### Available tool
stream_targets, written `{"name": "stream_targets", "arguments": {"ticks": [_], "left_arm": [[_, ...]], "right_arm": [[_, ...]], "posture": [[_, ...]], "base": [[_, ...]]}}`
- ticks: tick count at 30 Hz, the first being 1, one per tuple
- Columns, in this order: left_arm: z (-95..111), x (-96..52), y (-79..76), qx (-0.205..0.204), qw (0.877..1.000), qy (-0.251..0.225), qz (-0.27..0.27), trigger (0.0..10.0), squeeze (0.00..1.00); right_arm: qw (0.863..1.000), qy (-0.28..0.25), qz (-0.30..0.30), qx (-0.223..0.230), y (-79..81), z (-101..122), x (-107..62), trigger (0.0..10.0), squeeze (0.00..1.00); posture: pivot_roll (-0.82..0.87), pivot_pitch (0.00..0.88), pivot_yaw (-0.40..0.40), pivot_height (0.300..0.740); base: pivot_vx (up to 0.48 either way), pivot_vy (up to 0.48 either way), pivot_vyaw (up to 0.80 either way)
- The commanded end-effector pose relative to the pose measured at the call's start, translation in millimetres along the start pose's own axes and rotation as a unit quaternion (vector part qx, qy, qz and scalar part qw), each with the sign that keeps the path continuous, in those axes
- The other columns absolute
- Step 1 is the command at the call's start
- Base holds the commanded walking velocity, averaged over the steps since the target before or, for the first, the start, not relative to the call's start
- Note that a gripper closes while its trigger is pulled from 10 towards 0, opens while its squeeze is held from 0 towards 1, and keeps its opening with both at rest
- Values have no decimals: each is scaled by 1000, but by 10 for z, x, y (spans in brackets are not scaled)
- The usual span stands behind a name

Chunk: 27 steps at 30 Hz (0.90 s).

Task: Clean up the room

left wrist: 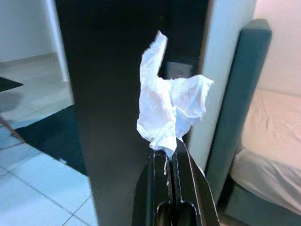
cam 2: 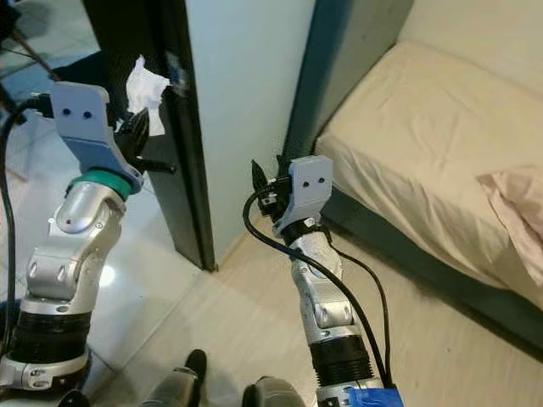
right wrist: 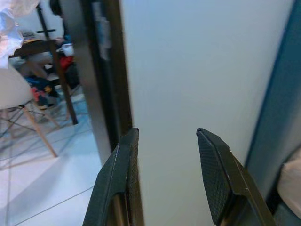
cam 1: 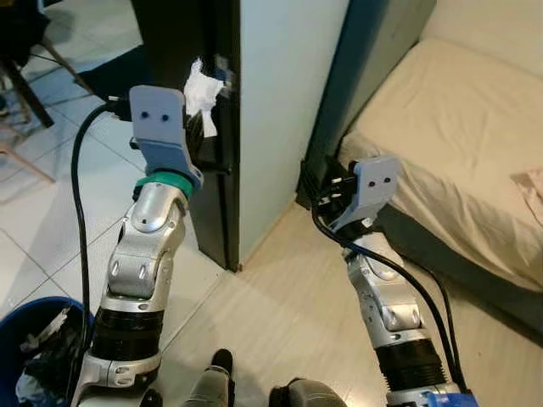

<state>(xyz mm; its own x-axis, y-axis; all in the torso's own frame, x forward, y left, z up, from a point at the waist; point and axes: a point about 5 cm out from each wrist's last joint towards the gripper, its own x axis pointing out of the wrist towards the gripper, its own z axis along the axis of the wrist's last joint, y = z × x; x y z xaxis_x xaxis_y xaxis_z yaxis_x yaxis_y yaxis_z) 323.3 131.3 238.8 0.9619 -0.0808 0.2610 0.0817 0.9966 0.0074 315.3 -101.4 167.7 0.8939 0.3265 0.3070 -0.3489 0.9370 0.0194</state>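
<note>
- While the robot stands at the doorway, its left gripper point(left wrist: 171, 157) is raised in front of the dark door frame point(cam 1: 216, 153), fingers pressed together and pinching a crumpled white tissue point(left wrist: 170, 110).
- That tissue sticks up from the fingertips, just in front of the door frame and well above the floor; only its lower corner is caught, so the rest fans out loosely above the grip.
- Holding it high and forward looks like a carrying pose: the scrap is kept away from the body and cables, and in sight of the head camera.
- Down and to the left of the door frame, beside the robot's left leg, a blue bin point(cam 1: 34, 348) lined with a dark bag sits on the tiled floor; it already holds some rubbish and is probably where the tissue belongs.
- On the other side of the door frame, the right gripper point(right wrist: 164, 174) is held lower, fingers spread with nothing between them, pointing at the pale wall point(cam 1: 284, 93) next to the frame.
- It seems merely parked there, free for a later pickup.
- Further right of the door frame, past a dark teal headboard point(cam 1: 373, 59), a bed point(cam 1: 458, 127) with a beige sheet lies along the wall, a pinkish pillow point(cam 2: 517, 203) on it.
- To finish this step, the left arm likely has to swing away from the door frame and down over the bin before letting go.
</note>
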Motion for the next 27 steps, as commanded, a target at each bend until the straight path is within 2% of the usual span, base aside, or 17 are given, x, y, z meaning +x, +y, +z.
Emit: {"name": "stream_targets", "arguments": {"ticks": [1, 11, 16, 19, 20, 21, 22, 24, 27], "left_arm": [[-50, -9, -6, 2, 1000, 12, 1, 10000, 0], [-74, -12, 4, 13, 1000, 18, 2, 10000, 0], [-156, -37, 8, 32, 999, 29, -1, 10000, 0], [-419, -125, 31, 56, 996, 68, 0, 10000, 0], [-589, -195, 50, 66, 993, 96, 3, 10000, 0], [-589, -195, 50, 66, 993, 96, 3, 10000, 0], [-772, -279, 75, 70, 989, 128, 8, 10000, 0], [-772, -279, 75, 70, 989, 128, 8, 10000, 0], [-1355, -655, 207, 80, 969, 231, 35, 10000, 0]], "right_arm": [[1000, 7, -5, 7, -23, -43, -37, 10000, 0], [1000, 12, 2, 8, -5, -69, -49, 10000, 0], [1000, 29, 1, 11, -8, -155, -91, 10000, 0], [998, 66, -8, 13, -45, -345, -200, 10000, 0], [997, 81, -12, 11, -62, -420, -255, 10000, 0], [997, 81, -12, 11, -62, -420, -255, 10000, 0], [995, 93, -16, 7, -79, -487, -308, 10000, 0], [995, 93, -16, 7, -79, -487, -308, 10000, 0], [992, 121, -26, 6, -118, -625, -432, 10000, 0]], "posture": [[-33, 59, -8, 740], [-30, 57, -6, 740], [-29, 58, -5, 740], [-29, 58, -5, 740], [-29, 58, -5, 740], [-29, 58, -5, 740], [-29, 58, -5, 740], [-29, 58, -5, 740], [-32, 65, -3, 740]], "base": [[0, 0, 750], [0, 0, 752], [0, 0, 744], [0, 0, 744], [0, 0, 744], [0, 0, 744], [0, 0, 744], [0, 0, 744], [0, 0, 744]]}}
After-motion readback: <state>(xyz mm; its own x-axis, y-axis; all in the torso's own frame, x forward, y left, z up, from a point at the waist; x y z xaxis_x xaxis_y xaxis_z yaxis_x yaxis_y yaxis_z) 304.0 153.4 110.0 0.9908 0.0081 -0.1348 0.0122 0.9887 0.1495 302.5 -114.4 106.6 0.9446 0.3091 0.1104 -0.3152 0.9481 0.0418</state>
